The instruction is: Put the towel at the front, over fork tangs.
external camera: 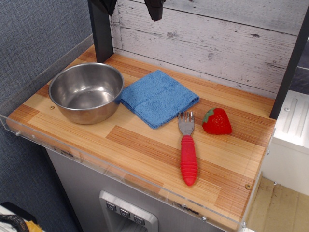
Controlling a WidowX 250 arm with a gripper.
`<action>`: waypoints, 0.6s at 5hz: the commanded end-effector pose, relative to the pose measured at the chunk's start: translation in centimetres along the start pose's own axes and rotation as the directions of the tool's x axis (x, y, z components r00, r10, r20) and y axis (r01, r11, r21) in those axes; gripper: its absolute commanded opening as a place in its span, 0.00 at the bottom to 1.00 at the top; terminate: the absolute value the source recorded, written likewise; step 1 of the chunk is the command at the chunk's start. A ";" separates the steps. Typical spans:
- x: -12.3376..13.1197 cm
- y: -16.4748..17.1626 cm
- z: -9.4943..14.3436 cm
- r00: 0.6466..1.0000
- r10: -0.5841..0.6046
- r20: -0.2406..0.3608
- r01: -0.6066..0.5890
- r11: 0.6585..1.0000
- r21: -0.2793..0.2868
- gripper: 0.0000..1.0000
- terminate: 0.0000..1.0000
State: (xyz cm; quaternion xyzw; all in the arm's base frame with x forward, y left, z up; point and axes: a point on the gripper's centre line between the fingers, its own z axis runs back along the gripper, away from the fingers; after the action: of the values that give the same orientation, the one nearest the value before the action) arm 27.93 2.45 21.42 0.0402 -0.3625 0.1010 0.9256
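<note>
The blue folded towel (158, 97) lies flat on the wooden tabletop, mid-back, its left corner touching the steel bowl (87, 92). The fork (187, 145) lies just right of the towel's front corner. Its grey metal tangs (186, 123) point to the back and its ribbed red handle points toward the front edge. The tangs are uncovered, a little apart from the towel's edge. My gripper (131, 6) hangs at the top edge of the view, high above the towel's back. Only its two black fingertips (155, 9) show, spread wide apart with nothing between them.
A red toy strawberry (217, 121) sits right of the fork tangs. A black post (101, 34) stands at the back left behind the bowl, another at the right edge. A clear acrylic lip (120, 162) runs along the table's front and left sides. A white plank wall is behind.
</note>
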 end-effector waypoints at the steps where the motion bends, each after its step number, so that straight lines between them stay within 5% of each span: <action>1: 0.0 0.0 0.0 1.000 0.000 0.000 0.000 1.000 0.000 1.00 0.00; 2: 2.2 -0.5 -0.3 0.985 0.052 -0.167 -0.033 0.993 0.111 1.00 0.00; 3: 4.6 -1.1 -0.8 0.977 0.047 -0.206 -0.015 0.988 0.154 1.00 0.00</action>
State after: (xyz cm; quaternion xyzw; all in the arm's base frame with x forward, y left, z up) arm 32.25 2.35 22.56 0.1022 -0.2216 0.1478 0.9584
